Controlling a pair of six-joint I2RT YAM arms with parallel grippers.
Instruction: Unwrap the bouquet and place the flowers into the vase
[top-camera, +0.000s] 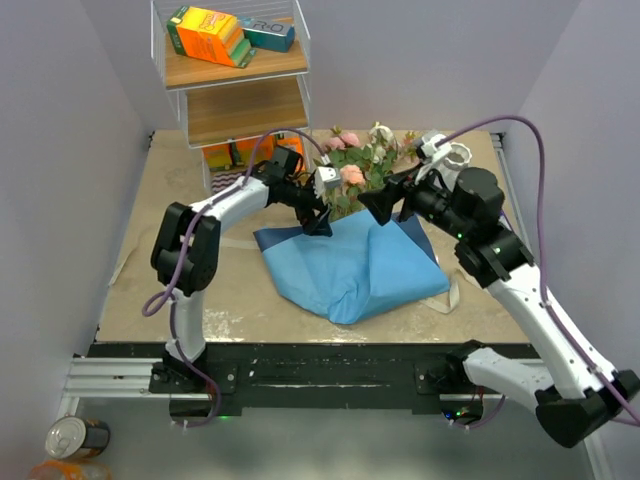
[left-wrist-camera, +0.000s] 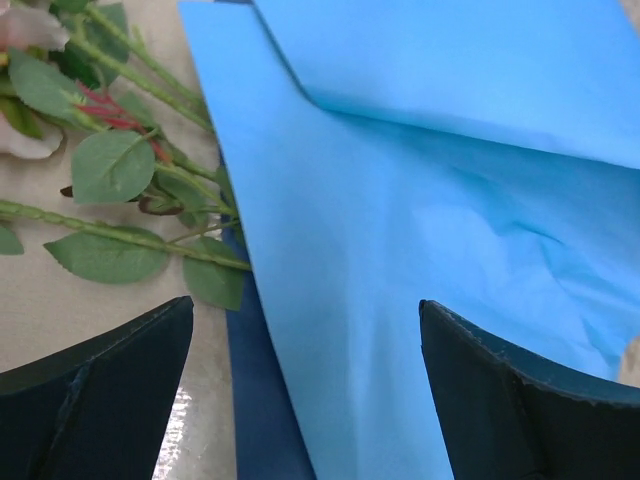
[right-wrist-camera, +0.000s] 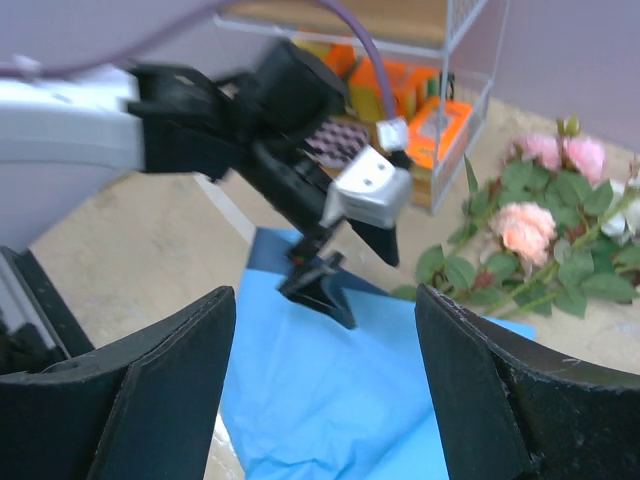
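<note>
The blue wrapping paper lies loosely folded over itself mid-table, with nothing wrapped in it. The flowers, pink, peach and cream roses on green stems, lie on the table just behind it; their stems and blooms show in both wrist views. My left gripper is open, low over the paper's far left edge, jaws astride that edge without gripping. My right gripper hangs open above the paper's far side, empty, facing the left gripper. A white wavy rim, probably the vase, shows behind the right arm.
A wire shelf rack stands at the back left, with an orange box and a teal box on top and orange boxes at table level. A loose beige ribbon lies right of the paper. A can sits off the table, bottom left.
</note>
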